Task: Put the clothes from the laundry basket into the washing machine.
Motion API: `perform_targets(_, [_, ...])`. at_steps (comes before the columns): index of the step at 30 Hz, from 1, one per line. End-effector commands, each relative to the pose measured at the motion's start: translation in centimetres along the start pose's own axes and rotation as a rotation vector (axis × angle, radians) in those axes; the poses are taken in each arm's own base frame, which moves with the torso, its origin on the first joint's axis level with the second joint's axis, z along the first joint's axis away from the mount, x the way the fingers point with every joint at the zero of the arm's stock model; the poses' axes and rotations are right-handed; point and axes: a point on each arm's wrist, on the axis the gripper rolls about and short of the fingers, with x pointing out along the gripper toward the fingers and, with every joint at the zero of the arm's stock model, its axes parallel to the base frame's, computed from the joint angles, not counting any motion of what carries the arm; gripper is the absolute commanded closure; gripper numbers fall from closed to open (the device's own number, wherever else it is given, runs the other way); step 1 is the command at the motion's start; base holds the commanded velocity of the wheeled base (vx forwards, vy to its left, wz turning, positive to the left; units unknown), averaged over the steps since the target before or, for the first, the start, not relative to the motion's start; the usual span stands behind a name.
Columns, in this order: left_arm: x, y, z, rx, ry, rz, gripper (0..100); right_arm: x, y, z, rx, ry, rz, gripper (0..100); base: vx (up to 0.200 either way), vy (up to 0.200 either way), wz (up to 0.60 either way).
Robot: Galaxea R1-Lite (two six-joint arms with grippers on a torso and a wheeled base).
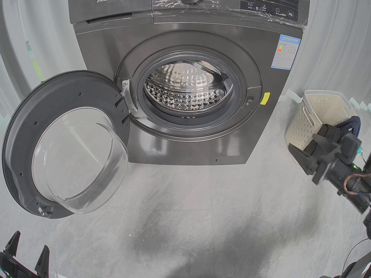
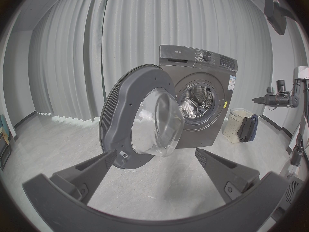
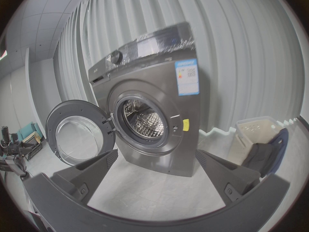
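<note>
A grey front-loading washing machine (image 1: 185, 97) stands on a pale floor, its round opening facing the robot and its steel drum (image 1: 188, 87) showing. The machine's door (image 1: 65, 143) is swung fully open to the robot's left, its glass bowl bulging outward. Just beside the machine, on the robot's right, stands an upright cream laundry basket (image 1: 320, 112). The clothes, a dark garment (image 3: 257, 157) and a blue one (image 3: 280, 145), drape over the basket rim farthest from the machine, hanging lengthwise down its wall. The right gripper (image 1: 311, 151) hovers near the basket, fingers spread and pointing towards the machine. The left gripper (image 1: 28, 250), also spread, sits low, well short of the door.
</note>
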Motion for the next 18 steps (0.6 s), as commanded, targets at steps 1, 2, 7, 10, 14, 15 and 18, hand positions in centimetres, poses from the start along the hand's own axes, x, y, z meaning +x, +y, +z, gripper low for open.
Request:
perform_targets(1, [0.0, 0.0, -0.5, 0.0, -0.002, 0.001, 0, -8.7, -0.7, -0.4, -0.036, -0.083, -0.049, 0, 0.0, 0.0, 0.0])
perform_targets(2, [0.0, 0.0, -0.5, 0.0, -0.002, 0.001, 0, -9.3, -0.8, -0.6, -0.037, -0.08, -0.059, 0, 0.0, 0.0, 0.0])
perform_targets(7, [0.0, 0.0, -0.5, 0.0, 0.0, 0.001, 0, -12.2, -1.3, -1.3, -0.049, -0.094, -0.147, 0, 0.0, 0.0, 0.0])
perform_targets(10, [0.0, 0.0, -0.5, 0.0, -0.002, 0.001, 0, -14.3, -1.2, -1.5, -0.063, -0.115, -0.202, 0, 0.0, 0.0, 0.0])
perform_targets(14, [0.0, 0.0, -0.5, 0.0, -0.002, 0.001, 0, -17.5, -0.6, -3.0, -0.086, -0.097, -0.232, 0, 0.0, 0.0, 0.0])
perform_targets(15, [0.0, 0.0, -0.5, 0.0, -0.002, 0.001, 0, -18.4, -0.4, -3.6, -0.086, -0.094, -0.232, 0, 0.0, 0.0, 0.0])
perform_targets(18, [0.0, 0.0, -0.5, 0.0, 0.0, 0.001, 0, -20.3, 0.0, -5.3, -0.085, -0.087, -0.238, 0, 0.0, 0.0, 0.0])
